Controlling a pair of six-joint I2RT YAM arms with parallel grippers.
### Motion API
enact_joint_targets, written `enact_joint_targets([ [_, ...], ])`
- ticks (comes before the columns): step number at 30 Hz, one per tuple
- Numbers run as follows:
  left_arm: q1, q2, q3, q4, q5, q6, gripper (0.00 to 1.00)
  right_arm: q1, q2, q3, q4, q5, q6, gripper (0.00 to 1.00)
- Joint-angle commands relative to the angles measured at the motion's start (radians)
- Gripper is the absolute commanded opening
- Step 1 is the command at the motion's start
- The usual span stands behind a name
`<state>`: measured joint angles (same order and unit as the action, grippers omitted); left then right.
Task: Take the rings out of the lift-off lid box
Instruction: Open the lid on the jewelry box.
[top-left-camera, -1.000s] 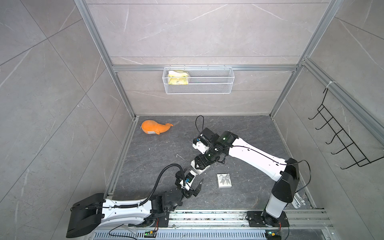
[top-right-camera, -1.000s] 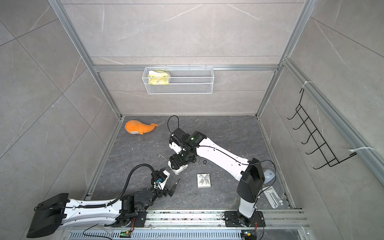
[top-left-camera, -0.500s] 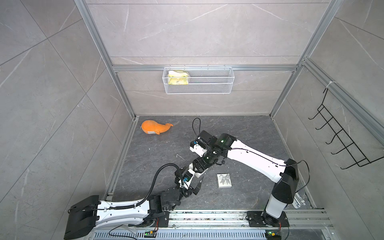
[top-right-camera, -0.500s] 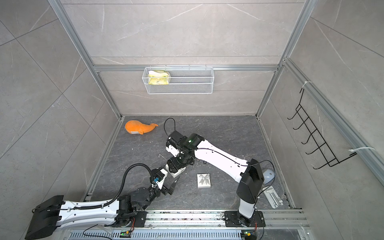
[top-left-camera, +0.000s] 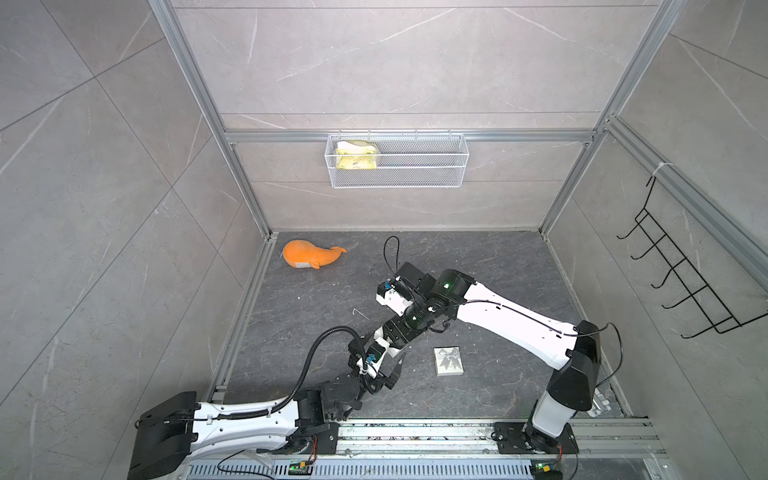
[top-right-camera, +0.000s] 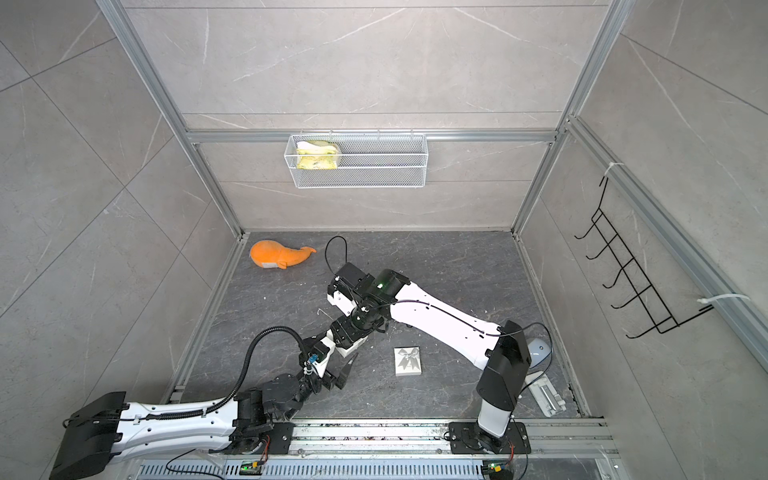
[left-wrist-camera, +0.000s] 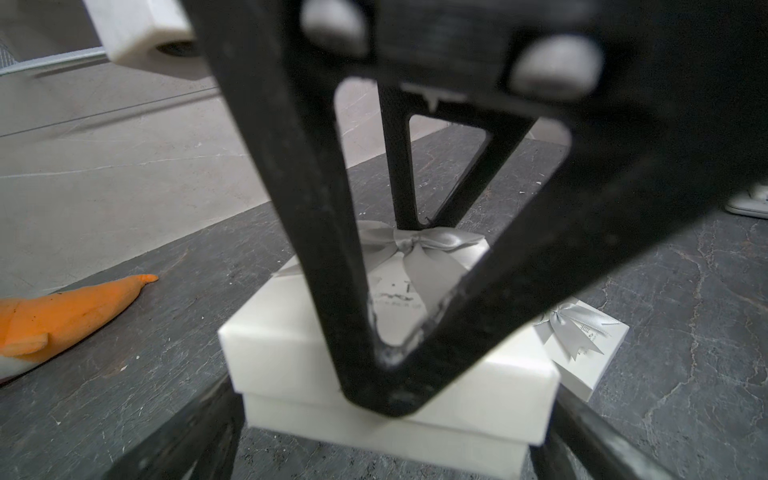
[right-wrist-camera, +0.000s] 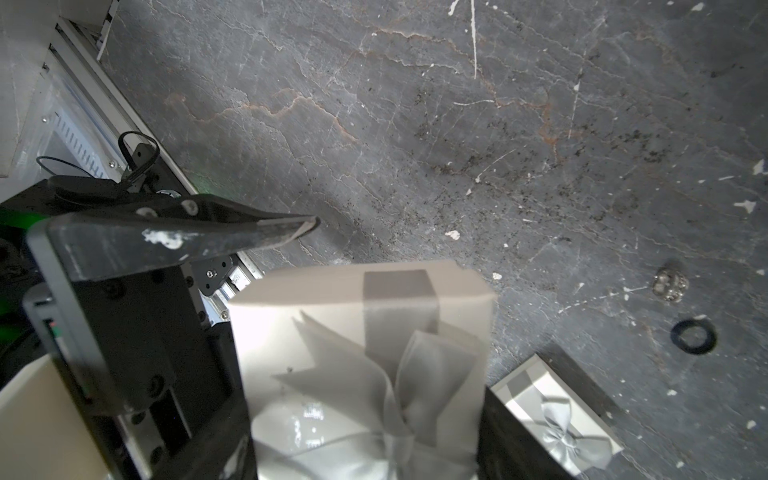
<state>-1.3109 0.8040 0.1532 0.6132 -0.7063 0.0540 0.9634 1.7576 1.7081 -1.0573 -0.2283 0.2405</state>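
1 thin black ring (right-wrist-camera: 678, 336) lies flat on the dark floor (right-wrist-camera: 415, 124), apart from the white lift-off lid box (left-wrist-camera: 291, 357), lid on, grey bow on top.

Orange plush whale (top-left-camera: 309, 258), wire basket (top-left-camera: 415, 174), hook rack (top-left-camera: 683, 261)

2 white arms (top-left-camera: 519, 326), black joints, black cables, apparently scuffed jaws.
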Motion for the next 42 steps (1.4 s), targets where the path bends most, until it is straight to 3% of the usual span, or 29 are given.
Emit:
enact_joint_targets([
  [1, 0.006, -0.026, 0.037, 0.032, -0.025, 0.003, 1.00, 0.008, -0.030, -0.002, 0.005, -0.004, -0.016, 0.70],
  [15, 0.006, 0.024, 0.052, 0.018, -0.003, 0.008, 0.97, 0.013, -0.025, 0.015, 0.003, -0.021, -0.016, 0.69],
  [25, 0.006, -0.002, 0.052, 0.003, -0.002, 0.018, 0.88, 0.015, -0.024, 0.025, -0.006, -0.021, -0.017, 0.69],
  [34, 0.006, 0.012, 0.060, -0.017, 0.006, 0.018, 0.74, 0.019, -0.032, 0.035, -0.007, -0.025, -0.014, 0.69],
  [42, 0.006, -0.024, 0.050, -0.020, -0.022, 0.019, 0.73, 0.024, -0.042, 0.028, -0.006, -0.025, -0.012, 0.69],
])
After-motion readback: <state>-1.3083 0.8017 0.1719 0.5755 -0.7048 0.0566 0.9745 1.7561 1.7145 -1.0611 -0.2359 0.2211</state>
